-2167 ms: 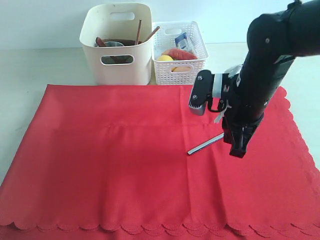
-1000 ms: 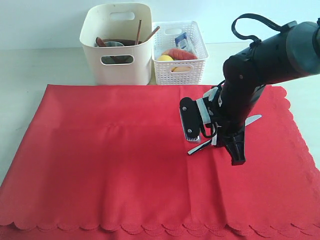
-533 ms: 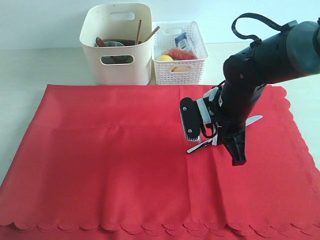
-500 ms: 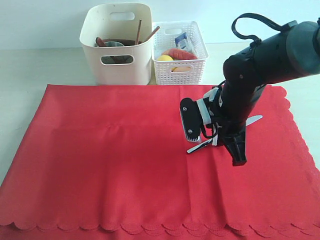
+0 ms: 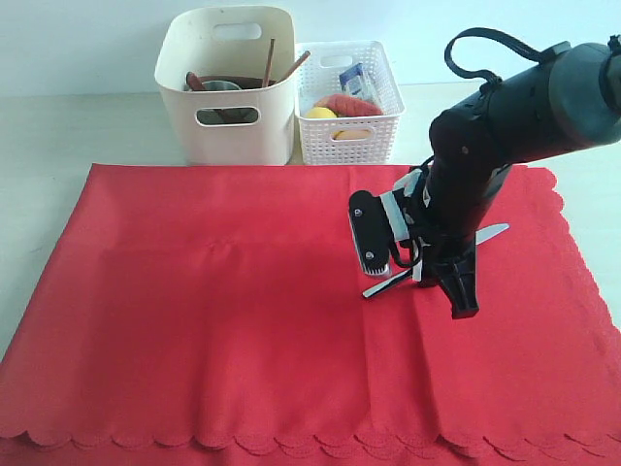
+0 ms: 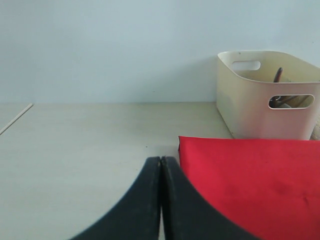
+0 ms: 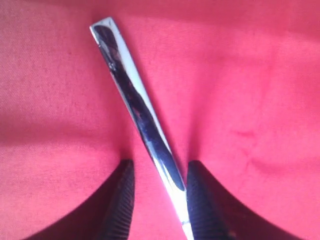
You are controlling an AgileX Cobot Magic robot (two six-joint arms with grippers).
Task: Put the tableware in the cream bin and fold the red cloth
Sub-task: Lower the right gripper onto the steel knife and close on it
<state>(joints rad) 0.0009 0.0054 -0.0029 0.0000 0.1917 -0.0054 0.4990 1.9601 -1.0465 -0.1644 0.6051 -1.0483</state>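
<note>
The metal knife (image 5: 382, 284) (image 7: 135, 105) lies flat on the red cloth (image 5: 213, 320) right of centre. My right gripper (image 5: 448, 282) (image 7: 159, 167) is down on the cloth, open, with one finger on each side of the knife's handle. One finger is close against the handle and a gap shows at the other. The cream bin (image 5: 228, 146) (image 6: 265, 112) stands behind the cloth and holds chopsticks (image 5: 270, 58), a steel cup (image 5: 221, 85) and other brown tableware. My left gripper (image 6: 161, 165) is shut and empty, well above the bare table by the cloth's corner (image 6: 255, 185).
A white perforated basket (image 5: 349, 146) with food and a small carton stands right next to the cream bin. The cloth spreads nearly the whole width of the table, with its scalloped front edge near the table's edge.
The right arm came down from above and turned over the knife. Over the last second it has stayed almost still. The left gripper shows no change.
</note>
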